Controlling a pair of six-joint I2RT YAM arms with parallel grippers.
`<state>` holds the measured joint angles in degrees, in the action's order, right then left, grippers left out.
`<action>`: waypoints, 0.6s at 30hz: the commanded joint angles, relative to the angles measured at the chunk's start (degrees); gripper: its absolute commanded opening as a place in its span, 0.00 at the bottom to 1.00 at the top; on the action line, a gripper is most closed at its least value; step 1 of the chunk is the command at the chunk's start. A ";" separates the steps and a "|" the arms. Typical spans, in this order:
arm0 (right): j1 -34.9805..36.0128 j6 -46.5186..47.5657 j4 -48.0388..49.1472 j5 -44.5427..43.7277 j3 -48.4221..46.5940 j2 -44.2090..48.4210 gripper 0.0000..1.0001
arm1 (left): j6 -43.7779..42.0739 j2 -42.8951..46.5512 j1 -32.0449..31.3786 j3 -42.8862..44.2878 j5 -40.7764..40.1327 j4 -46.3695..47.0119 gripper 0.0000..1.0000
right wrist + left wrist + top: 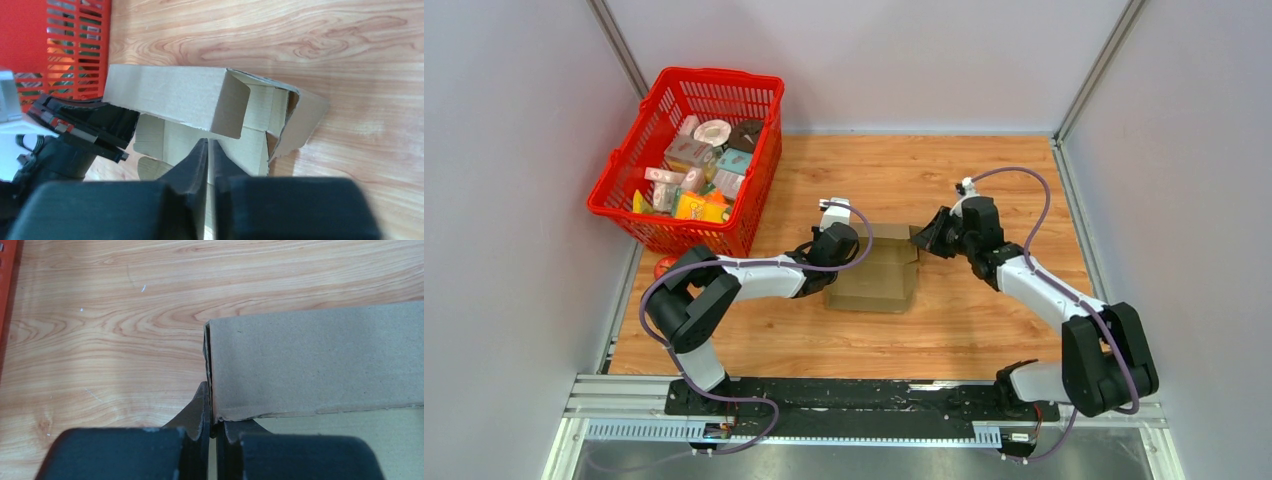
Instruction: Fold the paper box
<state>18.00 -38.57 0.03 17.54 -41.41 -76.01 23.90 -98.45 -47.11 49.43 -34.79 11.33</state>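
Note:
The paper box (874,275) is a brown cardboard mailer, partly folded, at the middle of the wooden table. My left gripper (839,243) is at its left end, shut on the corner of a raised side wall (310,355); one finger (200,407) is outside the wall, the other under its edge. In the right wrist view the paper box (170,95) shows that long wall raised, a tab folded inward and a loose end flap (302,117). My right gripper (932,235) hovers at the box's far right corner, and its fingertips (208,145) are together with nothing between them.
A red basket (724,78) full of small printed packages stands at the back left, and its side shows in the right wrist view (75,45). A small red object (664,265) lies by the basket's near corner. Grey walls enclose the table on three sides.

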 commanded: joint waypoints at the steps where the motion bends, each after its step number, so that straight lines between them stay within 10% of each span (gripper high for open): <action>1: 3.26 7.01 -3.72 -8.13 -1.47 -0.37 0.00 | -1.22 1.43 -0.17 0.84 0.42 -0.70 0.00; 18: 12.76 10.35 -14.54 -36.96 -8.52 -11.97 0.00 | -1.49 1.60 -0.26 0.76 -0.37 -0.96 0.00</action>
<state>29.32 -29.89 -13.78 -11.66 -48.31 -88.20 23.86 -98.45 -47.13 49.43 -34.76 11.11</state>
